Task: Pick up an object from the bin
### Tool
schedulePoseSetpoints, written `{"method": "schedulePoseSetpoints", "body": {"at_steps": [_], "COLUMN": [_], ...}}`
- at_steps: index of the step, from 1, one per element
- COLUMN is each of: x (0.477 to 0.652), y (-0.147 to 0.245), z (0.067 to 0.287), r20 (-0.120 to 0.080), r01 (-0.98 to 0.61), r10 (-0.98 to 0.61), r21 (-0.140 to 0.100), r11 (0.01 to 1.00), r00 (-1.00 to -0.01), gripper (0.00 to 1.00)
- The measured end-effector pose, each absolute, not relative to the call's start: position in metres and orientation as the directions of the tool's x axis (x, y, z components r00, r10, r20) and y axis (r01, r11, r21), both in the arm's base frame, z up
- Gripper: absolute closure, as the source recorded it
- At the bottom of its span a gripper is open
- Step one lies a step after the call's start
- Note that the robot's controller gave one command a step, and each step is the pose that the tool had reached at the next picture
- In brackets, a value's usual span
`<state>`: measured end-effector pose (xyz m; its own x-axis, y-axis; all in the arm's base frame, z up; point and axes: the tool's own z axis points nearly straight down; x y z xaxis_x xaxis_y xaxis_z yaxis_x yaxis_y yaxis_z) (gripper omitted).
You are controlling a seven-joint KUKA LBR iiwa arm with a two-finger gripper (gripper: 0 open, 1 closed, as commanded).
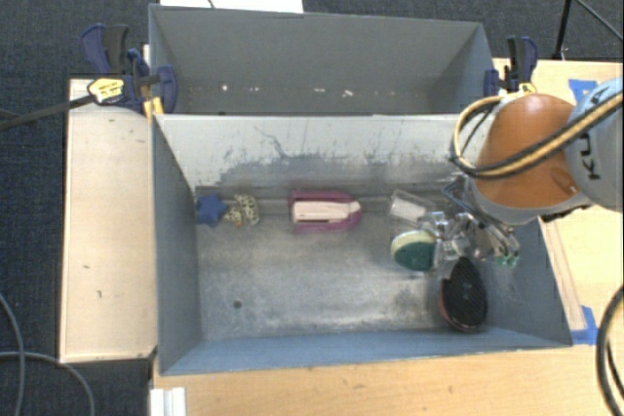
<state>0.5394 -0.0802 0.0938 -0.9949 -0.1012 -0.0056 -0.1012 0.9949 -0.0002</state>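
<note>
The pincer (pixel 454 241) is low at the right end of the bin (pixel 292 312), just beside a round green thing (pixel 413 253) and a black oval thing (pixel 464 297). I cannot tell how open it is. I think it should close on one only, gently.

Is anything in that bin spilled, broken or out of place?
Nothing stands out. The few loose things, like the purple-and-white case and black oval, lie on the bin floor, none visibly damaged.
</note>
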Motion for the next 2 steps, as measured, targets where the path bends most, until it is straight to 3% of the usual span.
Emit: {"method": "schedulePoseSetpoints", "body": {"at_steps": [1, 2], "x": [0.541, 0.542], "y": [-0.08, -0.08], "z": [0.146, 0.168], "r20": [-0.008, -0.006], "r01": [-0.099, -0.096], "r10": [-0.099, -0.096], "r21": [-0.002, -0.001], "r11": [0.995, 0.995], "r00": [-0.995, -0.995], "gripper": [1.0, 1.0]}}
